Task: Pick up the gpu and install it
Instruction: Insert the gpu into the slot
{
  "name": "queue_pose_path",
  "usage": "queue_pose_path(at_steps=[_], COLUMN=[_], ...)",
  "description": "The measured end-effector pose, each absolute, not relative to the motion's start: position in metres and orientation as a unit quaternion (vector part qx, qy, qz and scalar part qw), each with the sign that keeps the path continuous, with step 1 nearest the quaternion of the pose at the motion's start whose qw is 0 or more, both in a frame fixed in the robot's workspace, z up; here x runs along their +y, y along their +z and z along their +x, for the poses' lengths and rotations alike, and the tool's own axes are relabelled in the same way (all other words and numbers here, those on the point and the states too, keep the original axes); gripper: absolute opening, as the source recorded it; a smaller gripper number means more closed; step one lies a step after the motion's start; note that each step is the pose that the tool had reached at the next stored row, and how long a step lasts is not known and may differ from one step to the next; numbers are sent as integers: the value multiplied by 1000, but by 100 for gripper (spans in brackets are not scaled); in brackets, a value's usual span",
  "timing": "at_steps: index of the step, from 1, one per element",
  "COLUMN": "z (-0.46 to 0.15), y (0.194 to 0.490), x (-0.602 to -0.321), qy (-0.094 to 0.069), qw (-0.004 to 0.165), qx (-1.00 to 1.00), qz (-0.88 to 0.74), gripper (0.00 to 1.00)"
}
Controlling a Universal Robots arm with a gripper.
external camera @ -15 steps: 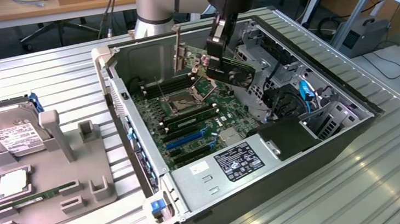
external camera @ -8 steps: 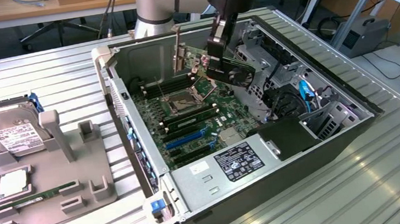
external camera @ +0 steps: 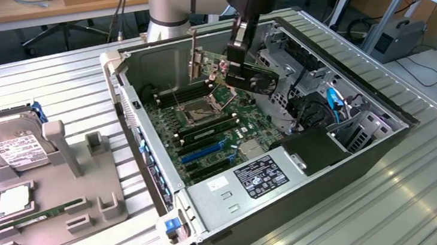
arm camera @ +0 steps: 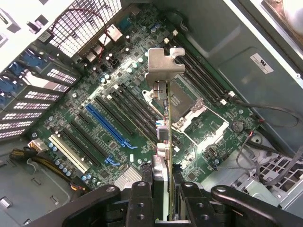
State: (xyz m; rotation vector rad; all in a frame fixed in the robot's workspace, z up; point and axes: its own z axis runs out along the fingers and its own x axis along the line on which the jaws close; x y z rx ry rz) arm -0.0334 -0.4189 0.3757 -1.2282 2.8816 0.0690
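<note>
Hand (external camera: 236, 60) is pinching the gpu (external camera: 256, 81), hanging it over the motherboard (external camera: 203, 130) inside the open case (external camera: 360, 100), upper middle of the exterior view. Looks like the carry-to-slot stage to me. Seating it calls for lining its edge up with a slot, maybe the blue slot (arm camera: 106, 124).

PC case (external camera: 156, 59) lies open-side-up on slatted table (external camera: 54, 84). Motherboard (external camera: 203, 136) (arm camera: 94, 94) on the case floor, power supply (external camera: 260, 178) at the near end. gpu (external camera: 252, 76) (arm camera: 163, 137) clamped in gripper (external camera: 238, 57) (arm camera: 163, 189), hanging above the board, not seated, between CPU socket (external camera: 201, 107) (arm camera: 182, 101) and expansion slots (arm camera: 109, 125). Parts fixture (external camera: 87, 171) at the exterior view's left, apart from the case: hard drive (external camera: 12, 145) upright at its far end, memory stick (external camera: 39, 215) flat near the front.
</note>
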Motion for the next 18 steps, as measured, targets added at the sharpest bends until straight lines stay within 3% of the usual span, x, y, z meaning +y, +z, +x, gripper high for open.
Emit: queue_pose_path(at_steps=[18], z=[-33], y=[375], x=[-419], qy=[22], qw=[4], qx=[908], qz=[-419], gripper=[27])
